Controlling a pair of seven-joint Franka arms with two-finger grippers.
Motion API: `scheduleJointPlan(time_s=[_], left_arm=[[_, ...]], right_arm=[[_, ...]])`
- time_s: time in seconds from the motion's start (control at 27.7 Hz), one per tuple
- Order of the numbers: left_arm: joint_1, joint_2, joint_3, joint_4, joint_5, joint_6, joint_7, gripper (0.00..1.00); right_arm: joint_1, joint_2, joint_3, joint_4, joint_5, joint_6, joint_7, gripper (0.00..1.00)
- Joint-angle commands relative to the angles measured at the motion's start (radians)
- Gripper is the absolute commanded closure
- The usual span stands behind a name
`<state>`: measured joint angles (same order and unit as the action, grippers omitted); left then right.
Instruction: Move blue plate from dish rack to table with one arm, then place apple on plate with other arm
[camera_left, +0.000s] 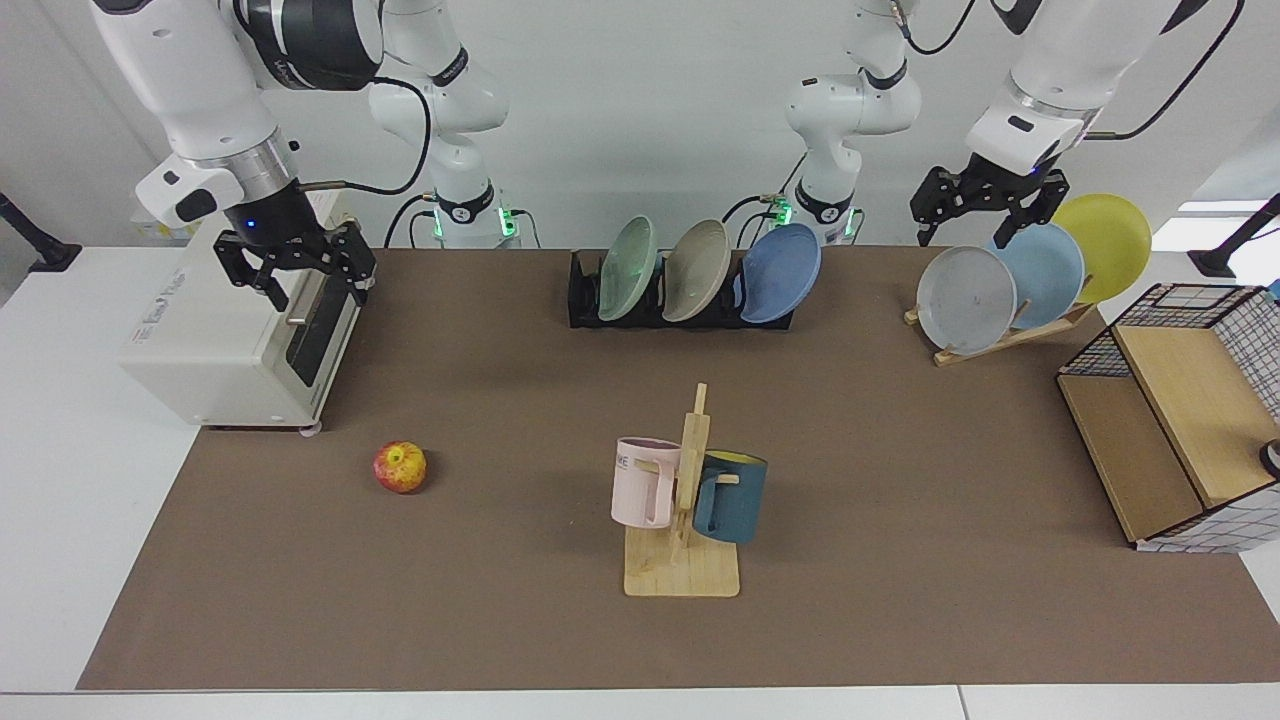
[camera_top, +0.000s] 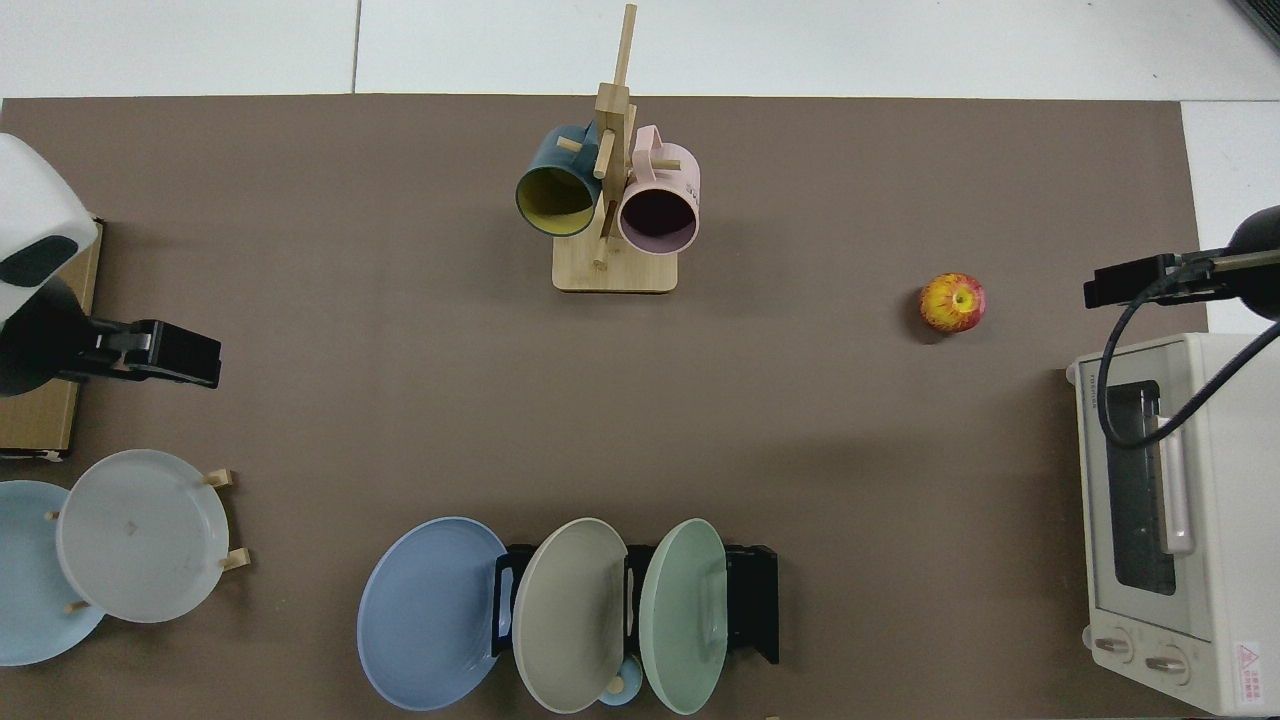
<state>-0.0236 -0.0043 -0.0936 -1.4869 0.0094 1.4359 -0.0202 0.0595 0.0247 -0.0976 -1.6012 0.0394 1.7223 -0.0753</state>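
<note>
**Plate in the rack, apple on the mat, both grippers empty**

Left gripper (camera_left: 985, 205) raised at the far end of the table (camera_left: 900, 560), fingers spread wide, nothing between them. Directly below and just in front of it: pale wooden stand (camera_left: 1010, 338) holding three tilted plates, grey plate (camera_left: 966, 299) foremost, sky-blue plate (camera_left: 1045, 268) behind, yellow plate (camera_left: 1108, 243) rearmost. Off to the side of this gripper, toward the table's middle: black dish rack (camera_left: 640, 310) with three plates standing in its slots. Blue plate (camera_left: 782, 272) in the end slot nearest the left gripper, leaning outward; beige plate (camera_left: 697, 270) in the middle; green plate (camera_left: 628, 268) at the end farthest from it. Near the same gripper on its outer side: wire-and-wood shelf (camera_left: 1160, 430).

Right gripper (camera_left: 300, 268) poised over the toaster oven (camera_left: 240, 345), fingers parted, holding nothing. Apple (camera_left: 400, 467) on the brown mat, lower than this gripper and nearer the camera in the facing view, well apart from the fingers and from the rack.

Between the two grippers, nearer the table's front edge: wooden mug tree (camera_left: 685, 520) carrying a pink mug (camera_left: 645, 482) and a dark teal mug (camera_left: 732, 497), one on each side, both hung by the handle. From above, mug mouths open and nothing visible inside.
</note>
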Motion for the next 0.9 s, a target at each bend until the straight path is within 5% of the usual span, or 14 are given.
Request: scheduleJointPlan(time_s=[0.0, 0.87], left_arm=[[-0.019, -0.029, 0.017, -0.032, 0.011, -0.006, 0.002, 0.0], [-0.019, -0.039, 0.011, -0.026, 0.006, -0.023, -0.015, 0.0]], right_arm=[[0.0, -0.023, 0.002, -0.025, -0.01, -0.003, 0.028, 0.0], [0.002, -0.025, 0.002, -0.026, -0.01, -0.01, 0.026, 0.0]])
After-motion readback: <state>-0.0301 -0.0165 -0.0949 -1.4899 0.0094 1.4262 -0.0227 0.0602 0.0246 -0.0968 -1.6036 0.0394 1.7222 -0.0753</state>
